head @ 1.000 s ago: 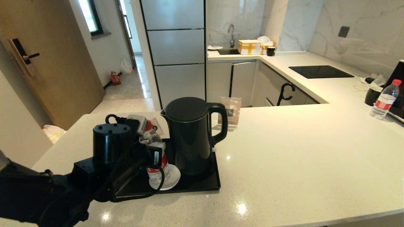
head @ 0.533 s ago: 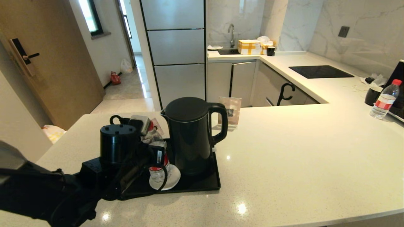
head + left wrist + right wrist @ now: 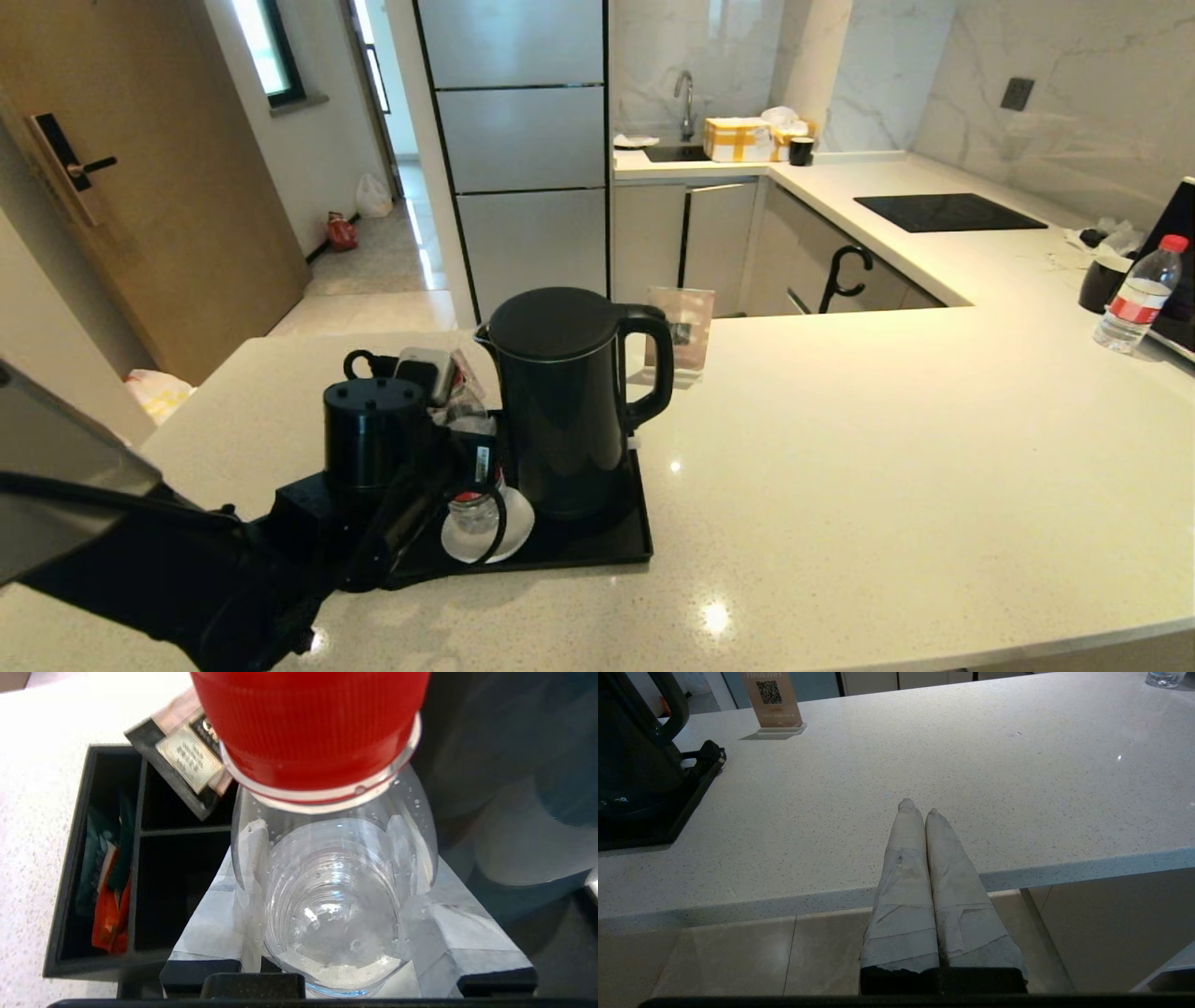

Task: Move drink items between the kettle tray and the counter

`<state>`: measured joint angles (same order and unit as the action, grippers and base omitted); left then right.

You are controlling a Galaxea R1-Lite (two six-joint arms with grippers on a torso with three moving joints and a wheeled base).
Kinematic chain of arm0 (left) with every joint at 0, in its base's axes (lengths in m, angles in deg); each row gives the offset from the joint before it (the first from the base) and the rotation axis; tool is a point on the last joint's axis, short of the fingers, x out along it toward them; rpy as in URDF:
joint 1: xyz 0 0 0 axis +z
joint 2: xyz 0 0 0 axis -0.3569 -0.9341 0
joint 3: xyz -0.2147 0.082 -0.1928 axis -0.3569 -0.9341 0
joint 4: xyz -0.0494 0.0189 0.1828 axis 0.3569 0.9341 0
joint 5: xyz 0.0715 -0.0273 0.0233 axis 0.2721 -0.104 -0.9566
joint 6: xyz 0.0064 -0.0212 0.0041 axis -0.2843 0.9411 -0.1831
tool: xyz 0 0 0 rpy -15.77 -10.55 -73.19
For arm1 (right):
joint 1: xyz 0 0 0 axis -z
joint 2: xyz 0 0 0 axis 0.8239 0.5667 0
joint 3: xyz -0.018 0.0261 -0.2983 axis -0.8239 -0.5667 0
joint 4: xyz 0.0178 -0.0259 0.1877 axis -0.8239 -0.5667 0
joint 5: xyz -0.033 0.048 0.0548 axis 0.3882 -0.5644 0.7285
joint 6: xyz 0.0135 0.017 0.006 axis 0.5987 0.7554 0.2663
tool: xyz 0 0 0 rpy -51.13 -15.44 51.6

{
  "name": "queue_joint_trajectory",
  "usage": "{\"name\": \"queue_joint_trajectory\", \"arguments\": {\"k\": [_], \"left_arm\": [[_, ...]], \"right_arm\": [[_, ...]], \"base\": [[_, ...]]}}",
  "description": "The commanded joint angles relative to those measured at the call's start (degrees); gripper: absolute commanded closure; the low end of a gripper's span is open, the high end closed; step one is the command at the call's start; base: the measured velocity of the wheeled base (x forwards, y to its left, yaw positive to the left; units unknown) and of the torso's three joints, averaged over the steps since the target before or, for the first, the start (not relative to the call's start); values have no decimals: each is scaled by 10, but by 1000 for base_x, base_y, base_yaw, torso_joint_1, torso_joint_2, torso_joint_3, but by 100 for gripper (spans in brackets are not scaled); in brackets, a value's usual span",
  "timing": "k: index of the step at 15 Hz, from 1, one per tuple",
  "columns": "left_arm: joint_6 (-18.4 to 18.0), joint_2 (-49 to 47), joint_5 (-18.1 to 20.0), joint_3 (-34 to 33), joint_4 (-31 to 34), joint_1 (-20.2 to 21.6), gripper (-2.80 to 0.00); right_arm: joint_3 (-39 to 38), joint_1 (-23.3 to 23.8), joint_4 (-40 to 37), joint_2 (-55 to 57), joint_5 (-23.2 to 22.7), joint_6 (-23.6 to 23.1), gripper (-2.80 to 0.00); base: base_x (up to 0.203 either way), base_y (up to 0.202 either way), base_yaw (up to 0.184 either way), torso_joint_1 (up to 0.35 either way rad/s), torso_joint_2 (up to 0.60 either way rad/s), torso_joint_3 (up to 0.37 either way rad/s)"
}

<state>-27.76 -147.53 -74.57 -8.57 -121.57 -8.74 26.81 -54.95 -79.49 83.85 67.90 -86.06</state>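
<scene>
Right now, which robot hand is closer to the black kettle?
Left. The left gripper grips a water bottle on the tray right beside the kettle. The right gripper, shut, waits at the counter's edge, apart from the kettle.

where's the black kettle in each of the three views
Head view: the kettle stands centre-left on the black tray, handle to the right.
Left wrist view: its dark body fills the upper right, behind the water bottle.
Right wrist view: its body and handle sit at the far left edge.
Shared landmark: the black tray, seen in head and right wrist views.
</scene>
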Motion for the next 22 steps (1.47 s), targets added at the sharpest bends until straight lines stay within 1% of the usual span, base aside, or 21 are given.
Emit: {"name": "queue_joint_trajectory", "arguments": {"k": [1, 3, 4, 5, 12, 17, 22], "left_arm": [[0, -8, -2, -1, -4, 0, 0], [-7, -7, -3, -1, -10, 0, 0], [-6, -5, -5, -3, -10, 0, -185], [-6, -5, -5, -3, -10, 0, -280], [-6, 4, -6, -10, -10, -11, -280], [-6, 43, -6, -42, -10, -28, -280], [-6, 46, -9, -47, -9, -28, -280]], "right_arm": [[0, 0, 0, 1, 0, 0, 0], [0, 0, 0, 1, 0, 0, 0], [0, 0, 1, 1, 0, 0, 0], [0, 0, 1, 1, 0, 0, 0], [0, 0, 0, 1, 0, 0, 0], [0, 0, 0, 1, 0, 0, 0], [0, 0, 0, 1, 0, 0, 0]], "base": [[0, 0, 0, 0, 0, 0], [0, 0, 0, 0, 0, 0], [0, 0, 0, 0, 0, 0], [0, 0, 0, 0, 0, 0], [0, 0, 0, 0, 0, 0], [0, 0, 0, 0, 0, 0], [0, 0, 0, 0, 0, 0]]}}
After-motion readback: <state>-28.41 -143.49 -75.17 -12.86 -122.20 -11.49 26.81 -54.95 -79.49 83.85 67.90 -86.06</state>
